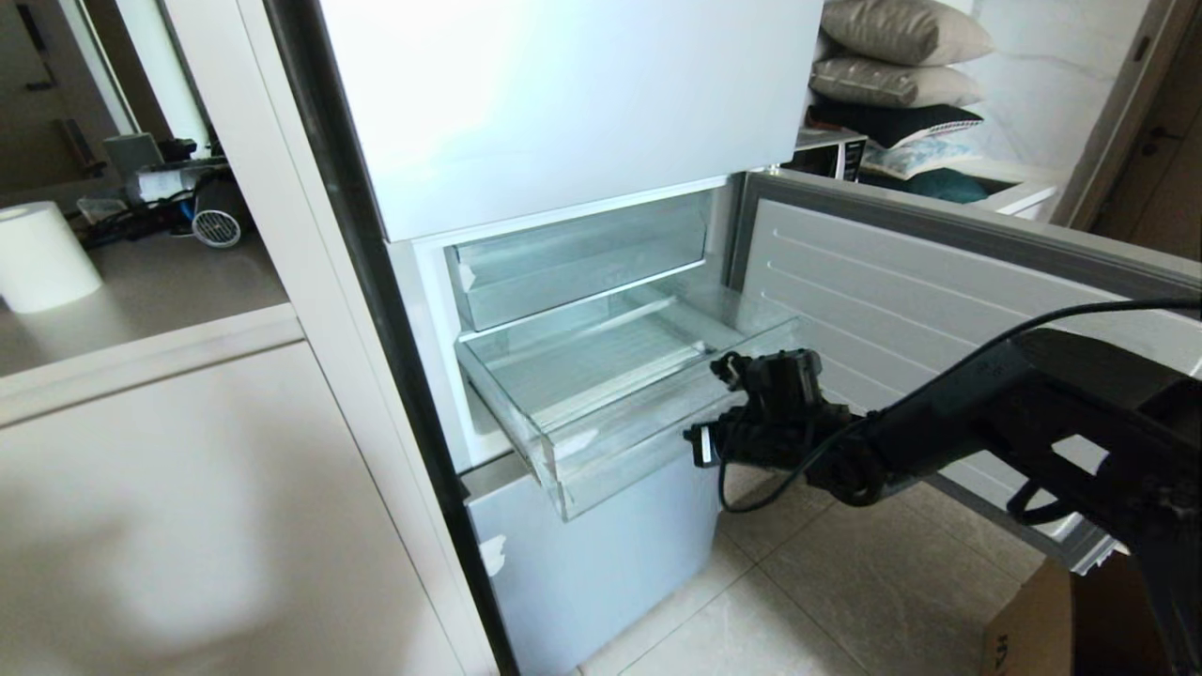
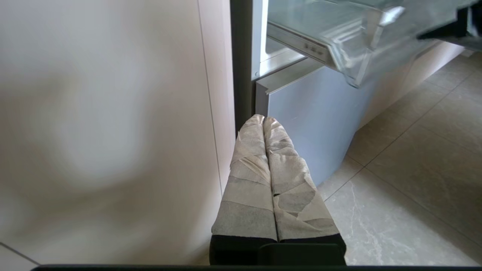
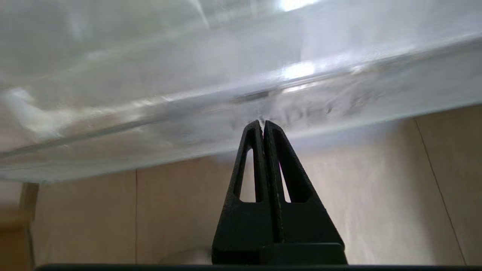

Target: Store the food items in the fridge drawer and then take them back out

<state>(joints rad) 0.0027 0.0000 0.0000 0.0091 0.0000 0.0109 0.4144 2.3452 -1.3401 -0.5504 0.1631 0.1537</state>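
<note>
The fridge drawer (image 1: pixel 601 394) is a deep clear bin, pulled partway out of the open fridge, and nothing shows inside it. No food items are in view. My right gripper (image 1: pixel 701 439) is shut and empty, with its black fingertips (image 3: pixel 260 126) against the lower part of the drawer's clear front wall (image 3: pixel 188 94), near its right end. My left gripper (image 2: pixel 263 119) is shut too, its tape-wrapped fingers (image 2: pixel 248 169) pressed together. It hangs low beside the cabinet, below the drawer's corner (image 2: pixel 350 56), and is outside the head view.
A shallower clear tray (image 1: pixel 573 263) sits above the drawer. The open fridge door (image 1: pixel 939 300) stands to the right, behind my right arm. Below is a blue-grey panel (image 1: pixel 601 554). A beige cabinet (image 1: pixel 188 516) flanks the left. A cardboard box (image 1: pixel 1033 629) stands on the tiled floor (image 1: pixel 845 582).
</note>
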